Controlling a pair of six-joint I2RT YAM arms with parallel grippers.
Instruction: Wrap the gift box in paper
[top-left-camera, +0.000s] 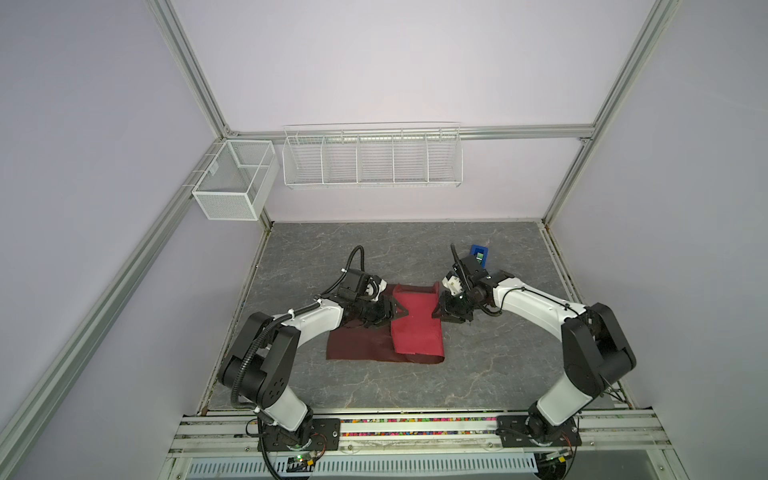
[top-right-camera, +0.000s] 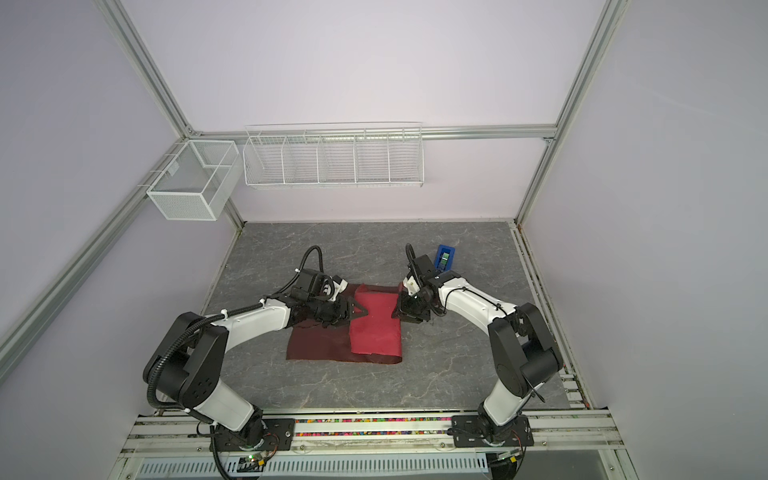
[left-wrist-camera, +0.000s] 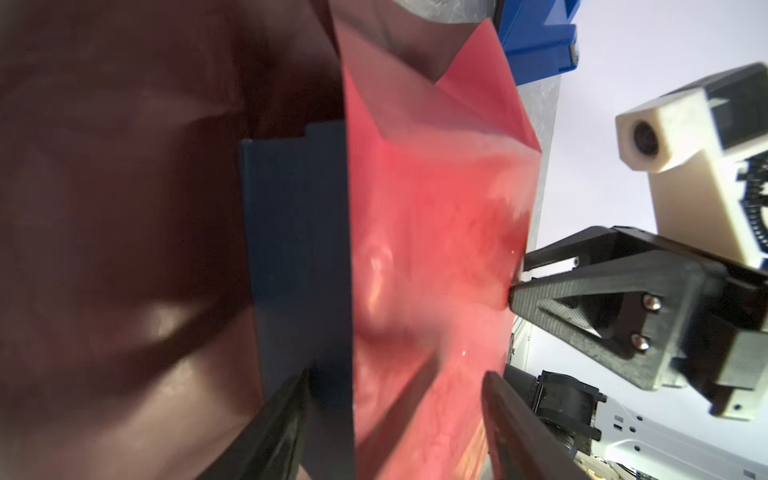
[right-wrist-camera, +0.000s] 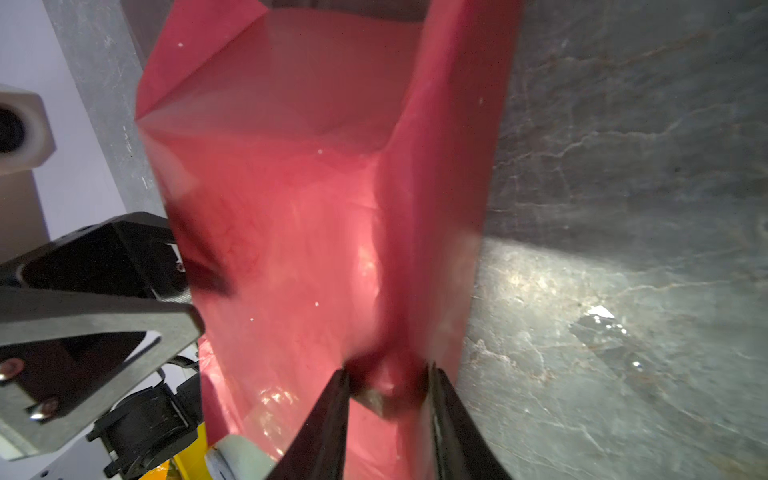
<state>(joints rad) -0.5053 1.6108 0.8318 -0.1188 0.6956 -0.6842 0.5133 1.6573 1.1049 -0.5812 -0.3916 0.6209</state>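
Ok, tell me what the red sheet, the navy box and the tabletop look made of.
Shiny red-maroon sheet: thin paper, probably coated, since it holds sharp creases and glints. Dark navy lidded box: matte, likely cardboard; flat dull sides with a stepped lid edge. Grey veined tabletop: looks like stone or a stone-print laminate; cannot tell which.

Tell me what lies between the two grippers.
The paper, draped over the gift box, separates the left gripper and right gripper in both top views; the left wrist view shows the box's navy side.
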